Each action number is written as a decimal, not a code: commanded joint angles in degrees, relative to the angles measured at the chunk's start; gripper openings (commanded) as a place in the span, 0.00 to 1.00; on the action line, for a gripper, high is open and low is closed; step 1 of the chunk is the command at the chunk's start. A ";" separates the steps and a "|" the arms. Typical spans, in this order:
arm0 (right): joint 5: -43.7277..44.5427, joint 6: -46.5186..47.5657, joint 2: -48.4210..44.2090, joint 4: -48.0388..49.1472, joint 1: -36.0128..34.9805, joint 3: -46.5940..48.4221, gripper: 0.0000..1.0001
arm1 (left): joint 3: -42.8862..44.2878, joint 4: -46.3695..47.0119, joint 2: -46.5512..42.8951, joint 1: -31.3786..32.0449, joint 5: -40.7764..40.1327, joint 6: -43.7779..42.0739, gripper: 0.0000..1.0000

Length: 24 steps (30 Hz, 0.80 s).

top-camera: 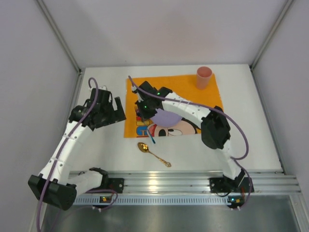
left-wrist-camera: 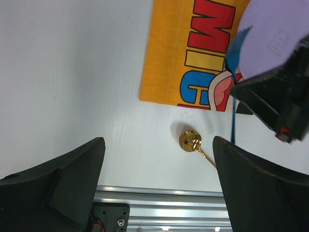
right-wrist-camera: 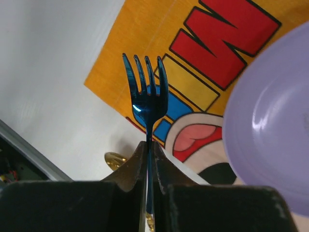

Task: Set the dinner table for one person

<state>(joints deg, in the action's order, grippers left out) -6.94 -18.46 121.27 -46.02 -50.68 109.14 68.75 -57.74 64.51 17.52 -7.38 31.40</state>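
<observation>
Right gripper (right-wrist-camera: 148, 151): pressed together, pinching the blue fork (right-wrist-camera: 146, 96) by its handle, tines over the near-left corner of the orange placemat (top-camera: 212, 96).
Left gripper (left-wrist-camera: 158, 145): spread wide, holding nothing.
Dinner table (top-camera: 251, 140): white top carrying the orange placemat, lavender plate (top-camera: 166, 117), pink cup (top-camera: 203, 77) and gold spoon (top-camera: 153, 153).

Top view, the right arm (top-camera: 190, 107) covers only the far part of the purple plate (top-camera: 166, 118), and the fork (top-camera: 152, 139) is just a blue sliver. On the right wrist cam the fork handle disappears between the fingers of the right claw (right-wrist-camera: 149, 147), the spoon (right-wrist-camera: 113, 158) is mostly behind them, and the plate runs off the edge.
</observation>
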 commanded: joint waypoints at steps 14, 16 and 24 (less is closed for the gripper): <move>-3.96 -25.74 17.67 20.08 8.40 20.58 0.00 | 0.94 -8.27 -5.98 -0.03 -1.50 -0.72 0.98; -4.84 -26.10 19.17 22.20 8.93 23.46 0.00 | 1.82 -8.53 -5.28 -0.03 -1.67 -0.99 0.98; -5.80 -24.00 21.99 18.08 9.81 23.49 0.00 | 3.76 -8.27 -3.60 -0.03 -2.47 -1.16 0.98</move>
<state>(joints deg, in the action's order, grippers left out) -11.88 -42.89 143.41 -28.51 -40.75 132.42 70.65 -65.12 60.58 17.52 -8.80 30.89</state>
